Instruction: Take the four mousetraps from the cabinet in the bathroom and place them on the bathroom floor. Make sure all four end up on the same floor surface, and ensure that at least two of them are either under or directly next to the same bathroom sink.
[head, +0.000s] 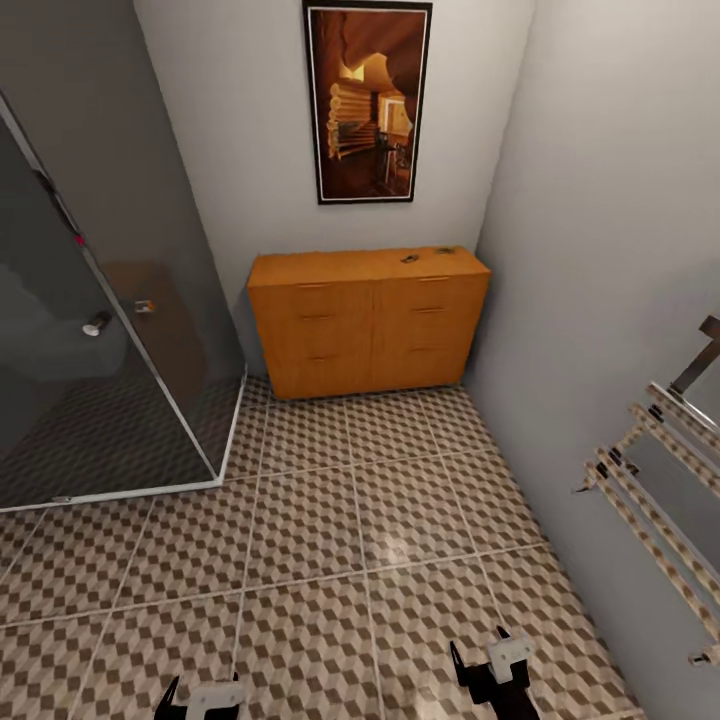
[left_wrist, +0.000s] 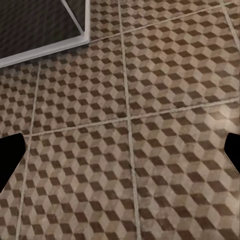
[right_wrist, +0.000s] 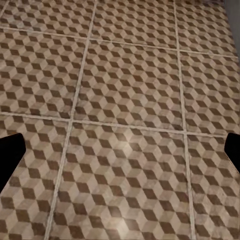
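The cabinet is seen at center frame against the back wall, drawers closed. Small dark items, likely mousetraps, lie on its top toward the right; too small to confirm. The bathroom floor fills the lower frame. Left gripper and right gripper are held low, jaws apart.
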